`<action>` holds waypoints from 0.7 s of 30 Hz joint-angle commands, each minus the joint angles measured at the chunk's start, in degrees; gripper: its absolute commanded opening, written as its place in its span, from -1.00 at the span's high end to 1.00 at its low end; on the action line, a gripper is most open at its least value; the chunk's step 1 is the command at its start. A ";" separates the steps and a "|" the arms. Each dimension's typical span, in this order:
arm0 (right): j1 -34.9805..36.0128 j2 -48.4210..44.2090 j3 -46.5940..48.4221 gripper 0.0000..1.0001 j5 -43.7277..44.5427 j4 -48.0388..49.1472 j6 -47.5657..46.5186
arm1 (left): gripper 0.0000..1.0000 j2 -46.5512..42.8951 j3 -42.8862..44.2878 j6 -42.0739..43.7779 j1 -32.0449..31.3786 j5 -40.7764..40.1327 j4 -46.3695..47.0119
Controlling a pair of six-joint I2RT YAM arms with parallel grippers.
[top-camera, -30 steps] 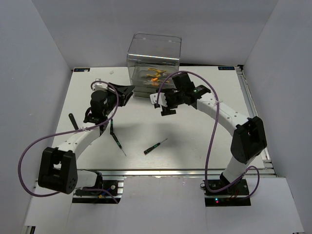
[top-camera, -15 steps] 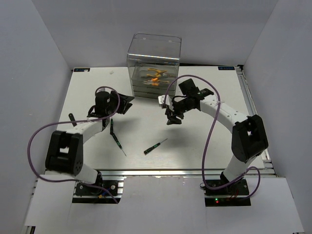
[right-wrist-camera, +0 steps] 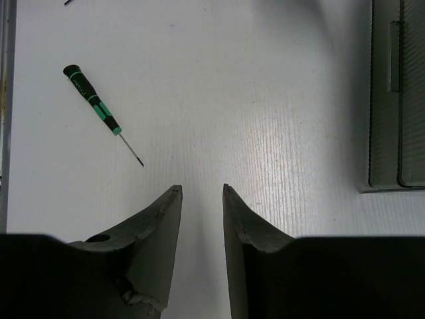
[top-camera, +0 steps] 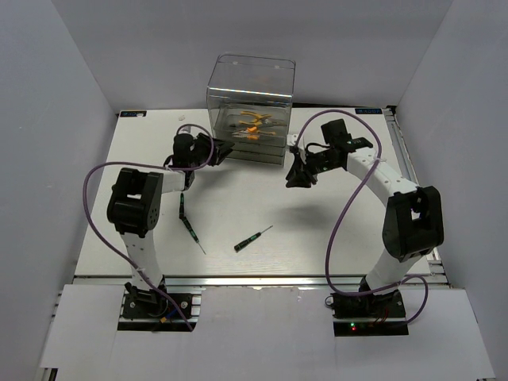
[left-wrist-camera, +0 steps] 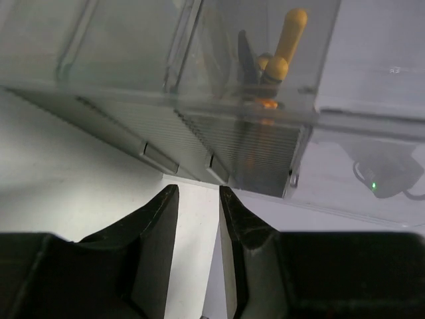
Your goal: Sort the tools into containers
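The clear box [top-camera: 251, 86] stood at the far middle of the desk [top-camera: 333, 230]. Orange-handled pliers [top-camera: 252, 125] lay inside it, showing through the smoky walls. The left wrist view showed those pliers [left-wrist-camera: 287, 41] in an upper compartment, above ribbed drawer fronts [left-wrist-camera: 255, 149] that were pushed in. Which drawer held them could not be told.

The left claw [top-camera: 225, 148] hung just beside the box's near left corner. Its jaws were parted by a narrow gap [left-wrist-camera: 198, 189] with nothing between them. The right claw [top-camera: 299, 178] hovered over bare desk near the box's right side. It too stood slightly open and empty [right-wrist-camera: 202, 188].

One black-green screwdriver [top-camera: 252, 238] lay loose on the desk well in front of the box, and showed in the right wrist view [right-wrist-camera: 99, 109]. A second screwdriver [top-camera: 191, 230] lay to its left, near the left arm.
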 commanded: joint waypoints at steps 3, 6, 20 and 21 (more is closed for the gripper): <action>-0.79 -3.01 1.49 0.24 -2.33 1.64 1.95 | 0.15 3.21 4.63 -2.49 -1.91 1.14 4.55; -1.14 -3.10 1.49 0.24 -2.06 2.00 2.39 | 0.14 4.88 5.60 -3.81 -2.62 0.44 5.78; -1.84 -2.84 1.85 0.24 -1.89 1.82 2.47 | 0.23 8.75 6.30 -7.59 -3.85 -2.72 10.88; -1.93 -3.01 1.85 0.24 -2.15 1.65 2.47 | 0.24 8.84 6.13 -7.68 -3.85 -2.90 10.97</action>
